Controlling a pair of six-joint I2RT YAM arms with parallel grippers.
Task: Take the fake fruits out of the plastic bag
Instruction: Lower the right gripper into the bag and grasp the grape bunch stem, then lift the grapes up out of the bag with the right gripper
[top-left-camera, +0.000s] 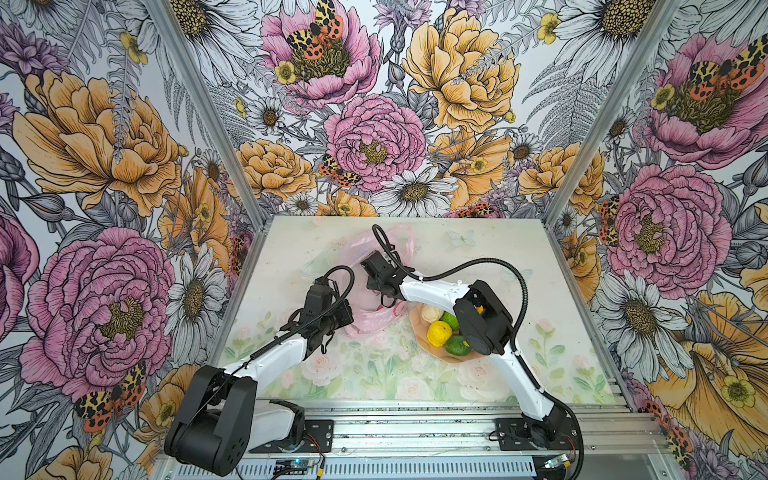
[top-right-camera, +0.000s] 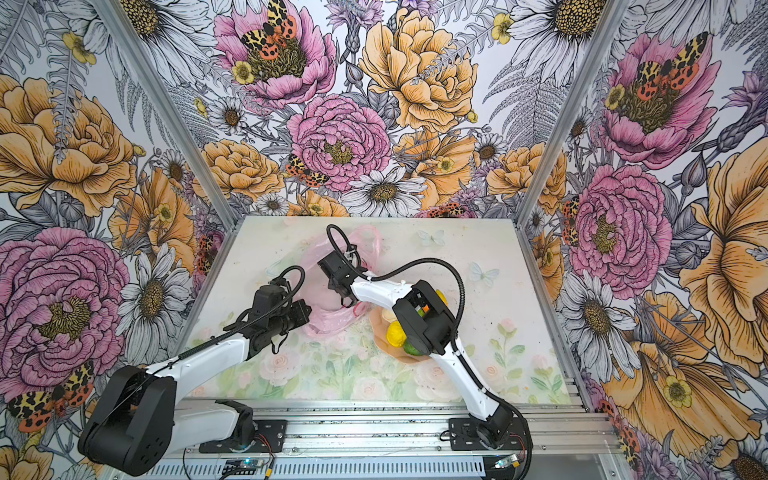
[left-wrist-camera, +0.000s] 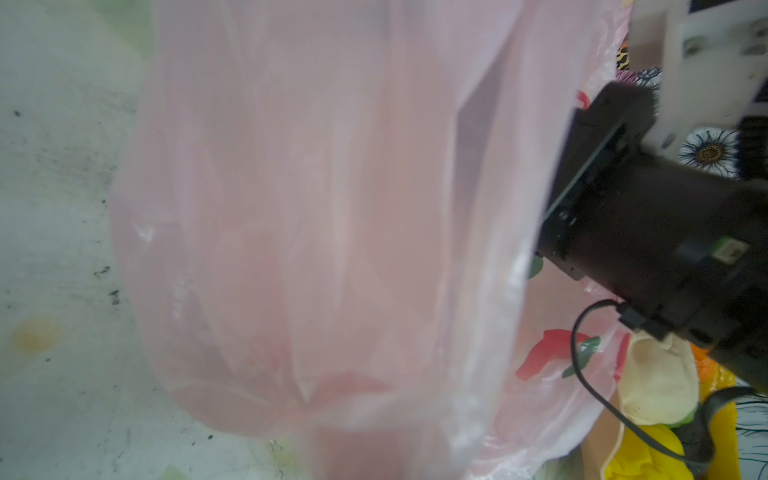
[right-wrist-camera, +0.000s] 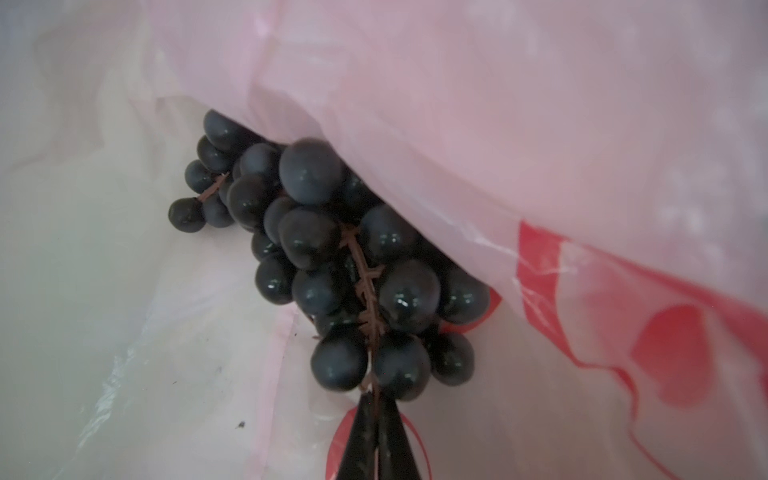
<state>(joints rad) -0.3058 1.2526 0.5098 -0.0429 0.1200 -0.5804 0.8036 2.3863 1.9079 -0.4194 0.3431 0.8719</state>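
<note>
Black right gripper (right-wrist-camera: 376, 409) clamped on brown stem (right-wrist-camera: 368, 291) of grape bunch (right-wrist-camera: 324, 241) | bunch lies inside plastic bag (right-wrist-camera: 498, 104), under its upper fold | left gripper (top-left-camera: 343, 322) closed, apparently pinching bag edge | draw out slowly along the mouth; film may snag

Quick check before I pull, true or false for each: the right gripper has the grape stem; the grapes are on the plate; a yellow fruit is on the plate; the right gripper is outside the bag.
1. The right gripper is shut on the stem of the grape bunch. True.
2. The grape bunch lies on the plate. False: it lies inside the bag.
3. A yellow fruit lies on the plate. True.
4. The right gripper is outside the bag. False: it reaches inside the bag, with film on all sides.
</note>
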